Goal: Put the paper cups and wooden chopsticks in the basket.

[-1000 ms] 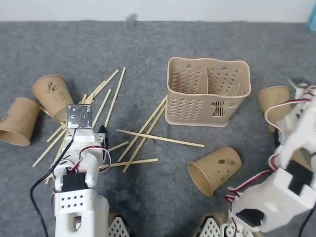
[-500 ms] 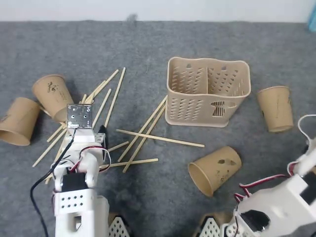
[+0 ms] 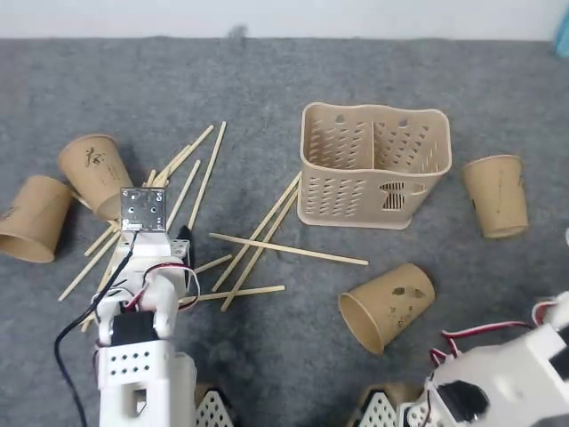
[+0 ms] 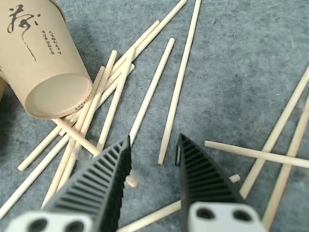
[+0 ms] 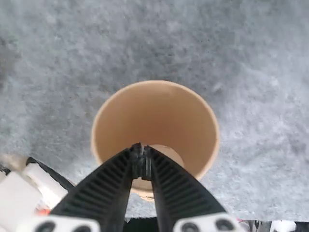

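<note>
Four paper cups lie on their sides on the grey carpet: two at the left (image 3: 96, 169) (image 3: 31, 218), one right of the basket (image 3: 495, 196), one in front of it (image 3: 387, 307). The beige basket (image 3: 373, 165) stands upright. Wooden chopsticks (image 3: 258, 236) are scattered between the left cups and the basket. My left gripper (image 4: 152, 145) hangs open just above loose chopsticks (image 4: 149, 94), near the base of a cup (image 4: 41, 63). My right gripper (image 5: 141, 153) is shut, empty, above the mouth of an upright paper cup (image 5: 188, 121).
The right arm's white body (image 3: 498, 387) sits at the lower right corner of the high view, the left arm (image 3: 142, 302) at the lower left. Bare carpet stretches behind the basket and between the two arms.
The right arm has pulled back from beside the right-hand cup to the lower right corner. The left arm, cups and chopsticks have not moved.
</note>
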Robot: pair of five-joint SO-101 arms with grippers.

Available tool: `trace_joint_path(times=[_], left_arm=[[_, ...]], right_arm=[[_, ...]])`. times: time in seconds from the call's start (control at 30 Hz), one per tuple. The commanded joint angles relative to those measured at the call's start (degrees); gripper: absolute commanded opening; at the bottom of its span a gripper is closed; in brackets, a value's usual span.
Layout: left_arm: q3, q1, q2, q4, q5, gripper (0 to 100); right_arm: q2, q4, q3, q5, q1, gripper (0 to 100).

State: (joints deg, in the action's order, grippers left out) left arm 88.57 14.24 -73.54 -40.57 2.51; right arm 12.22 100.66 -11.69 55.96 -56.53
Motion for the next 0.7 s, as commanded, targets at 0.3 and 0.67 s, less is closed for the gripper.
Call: trace_joint_path(times=[0.3, 0.67], left_arm=[[-0.31, 0.18, -0.79, 1.49, 0.53, 14], [-0.31, 0.18, -0.79, 1.49, 0.53, 14]], right_arm=[[-3.12, 2.33, 2.11, 13.1, -8.92, 0.8], [-3.21, 2.33, 4.92, 25.41, -12.88, 0.8]])
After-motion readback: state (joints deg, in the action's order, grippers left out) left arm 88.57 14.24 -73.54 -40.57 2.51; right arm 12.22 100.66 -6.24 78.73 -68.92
